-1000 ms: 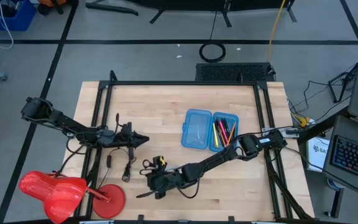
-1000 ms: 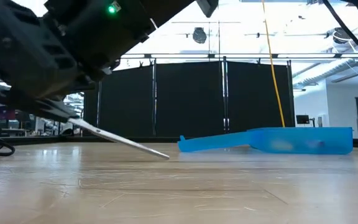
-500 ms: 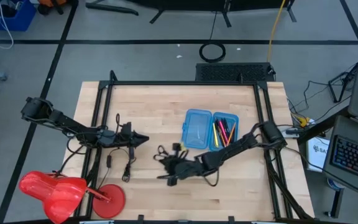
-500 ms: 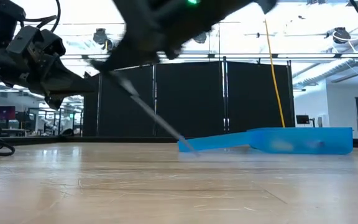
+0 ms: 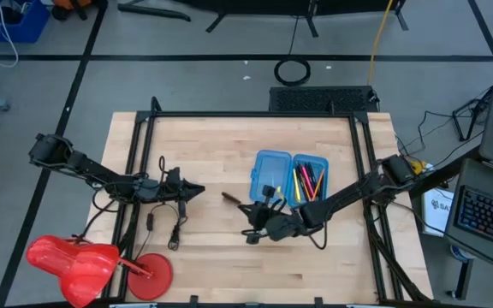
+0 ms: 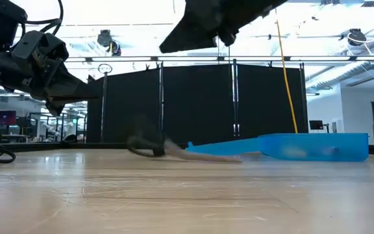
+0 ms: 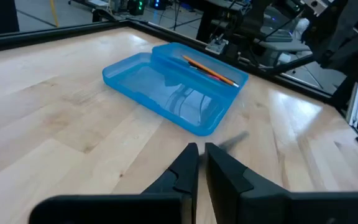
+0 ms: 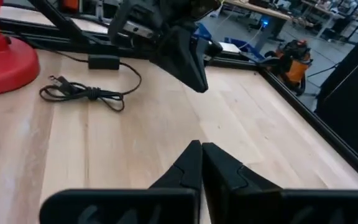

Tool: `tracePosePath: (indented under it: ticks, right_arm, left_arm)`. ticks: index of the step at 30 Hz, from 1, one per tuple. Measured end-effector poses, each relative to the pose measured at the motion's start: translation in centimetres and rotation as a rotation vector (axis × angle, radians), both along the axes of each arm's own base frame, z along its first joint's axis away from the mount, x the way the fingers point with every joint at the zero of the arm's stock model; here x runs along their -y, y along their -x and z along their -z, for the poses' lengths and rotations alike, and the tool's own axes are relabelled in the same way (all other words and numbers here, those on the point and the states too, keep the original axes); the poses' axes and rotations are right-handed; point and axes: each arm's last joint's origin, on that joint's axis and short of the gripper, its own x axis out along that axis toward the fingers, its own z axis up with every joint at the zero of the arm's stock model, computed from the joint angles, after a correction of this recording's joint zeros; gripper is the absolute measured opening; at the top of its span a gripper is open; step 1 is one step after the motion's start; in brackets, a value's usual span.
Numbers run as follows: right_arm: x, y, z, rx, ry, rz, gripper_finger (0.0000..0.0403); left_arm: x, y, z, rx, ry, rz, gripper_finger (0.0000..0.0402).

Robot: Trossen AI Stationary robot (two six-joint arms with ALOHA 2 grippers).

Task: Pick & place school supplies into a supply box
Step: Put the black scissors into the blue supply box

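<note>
The blue supply box [image 5: 288, 180] lies open on the table; its right half [image 5: 309, 181] holds pens, pencils and markers, and its left half [image 5: 272, 178] is bare. The scissors [image 5: 229, 197] lie on the wood just left of the box, blurred in the low view [image 6: 149, 146] and in the left wrist view [image 7: 232, 142]. My right gripper [image 5: 248, 224] hangs above the table near them, shut and holding nothing [image 8: 201, 155]. My left gripper [image 5: 199, 190] waits shut at the left, pointing at the box [image 7: 199, 155].
A looped black cable [image 5: 174, 227] lies on the table near my left arm and shows in the right wrist view [image 8: 86, 93]. A red plastic object [image 5: 84, 261] stands at the near left corner. Black frame rails [image 5: 255, 115] border the table.
My right gripper has risen from near the table's near edge and swung toward the box, carrying the scissors with their blades hanging down. The scissors have since come out of its fingers and dropped onto the table left of the box.
</note>
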Motion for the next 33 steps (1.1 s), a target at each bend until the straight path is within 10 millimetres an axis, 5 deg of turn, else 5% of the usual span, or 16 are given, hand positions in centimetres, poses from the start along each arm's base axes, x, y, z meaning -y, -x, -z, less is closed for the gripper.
tracePosePath:
  ticks: [11,24,33]
  right_arm:
    - [2.1,-1.2,2.0,-0.064,-0.237,-0.177,0.0011]
    - [4.9,-3.7,7.1,-0.118,-0.239,-0.341,0.0191]
    - [7.1,-5.3,7.8,-0.132,-0.295,-0.42,0.0195]
  left_arm:
    - [0.0,0.0,0.0,-0.003,0.0,-0.001,0.0031]
    - [0.0,0.0,0.1,-0.006,-0.002,-0.002,0.0031]
    - [0.0,0.1,0.2,-0.025,-0.012,-0.007,0.0031]
